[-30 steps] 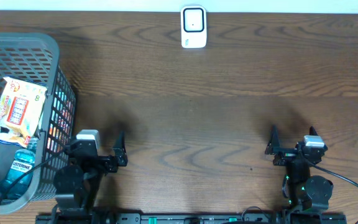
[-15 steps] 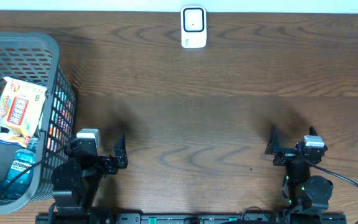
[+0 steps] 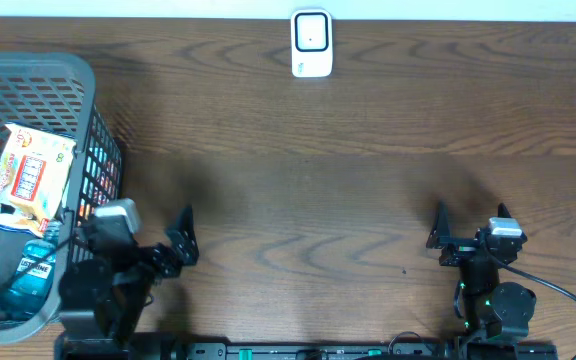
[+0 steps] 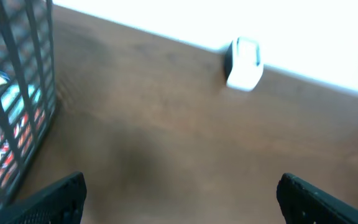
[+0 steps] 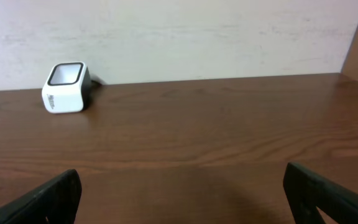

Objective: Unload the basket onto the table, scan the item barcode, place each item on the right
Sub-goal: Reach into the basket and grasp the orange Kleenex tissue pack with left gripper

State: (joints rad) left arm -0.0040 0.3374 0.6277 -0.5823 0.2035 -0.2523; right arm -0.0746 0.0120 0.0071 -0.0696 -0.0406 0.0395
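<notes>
Left arm: raised at the near edge of the surface (image 3: 318, 180), angled toward the basket (image 3: 28, 65); my left claw (image 3: 140, 232) is spread wide, holding nothing.
Right arm: low at the near right, facing straight ahead; my right claw (image 3: 470, 225) is spread wide too, nothing between its fingers.
Basket: grey, just beside my left arm.
Items: snack packet (image 3: 30, 170) and blue bottle (image 3: 28, 275) lie inside the basket.
Scanner (image 3: 311, 43): white, upright at the far edge, well apart from both claws.
Overhead and, through the basket wall, left wrist: the basket's contents.
Left wrist: blurred; basket wall (image 4: 17, 93) and scanner (image 4: 244, 63).
Right wrist: scanner (image 5: 66, 87) sharp, before a pale wall.
</notes>
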